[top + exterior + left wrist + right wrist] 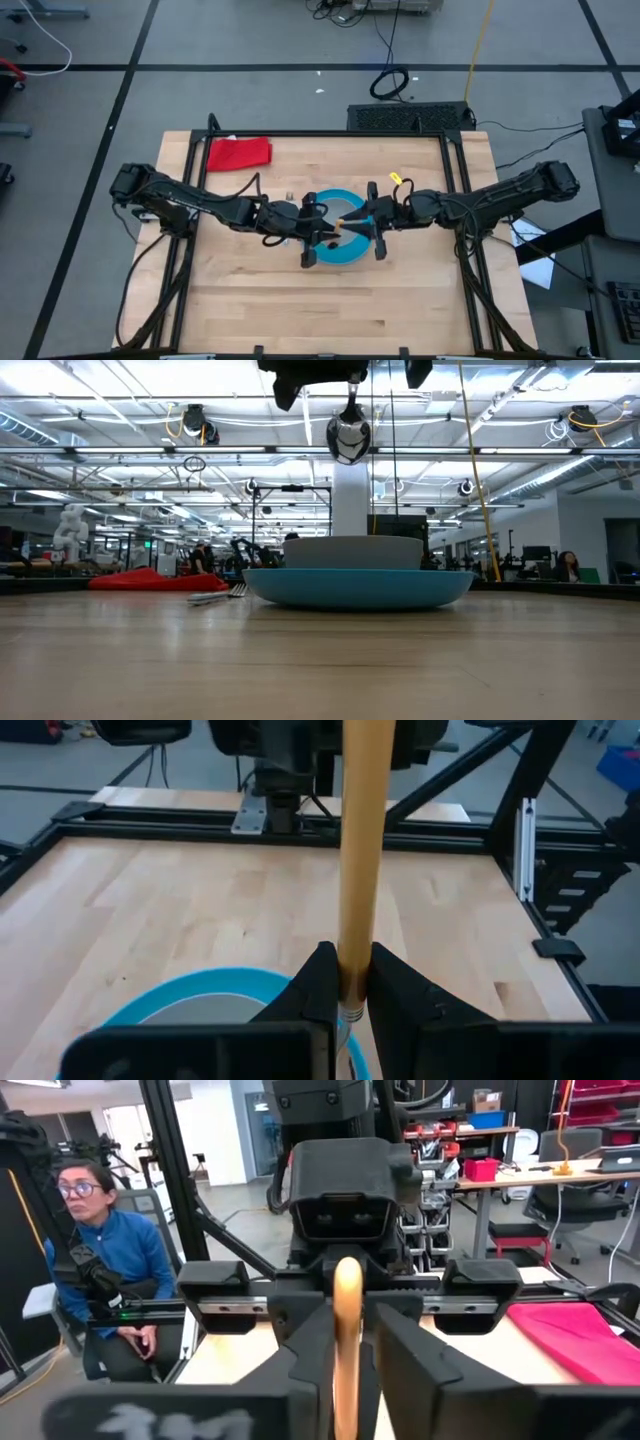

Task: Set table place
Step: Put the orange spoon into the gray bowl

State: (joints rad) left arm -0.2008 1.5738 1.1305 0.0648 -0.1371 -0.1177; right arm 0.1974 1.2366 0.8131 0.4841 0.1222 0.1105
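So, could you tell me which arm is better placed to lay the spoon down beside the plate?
Probably the right. The left claw and right claw meet at the spoon above the plate; the fork already lies on the left arm's side, so the spoon likely belongs opposite.

Your light-wood table [400, 300], edged in black metal, carries a blue plate [345, 252] at centre, a red cloth [239, 152] near its far-left corner, and a fork [215, 596] between them.

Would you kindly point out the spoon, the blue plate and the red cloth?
spoon [348, 436]: low view, its hanging shiny bowl.
blue plate [300, 588]: low view, its outer wall.
red cloth [239, 152]: high view, its middle.
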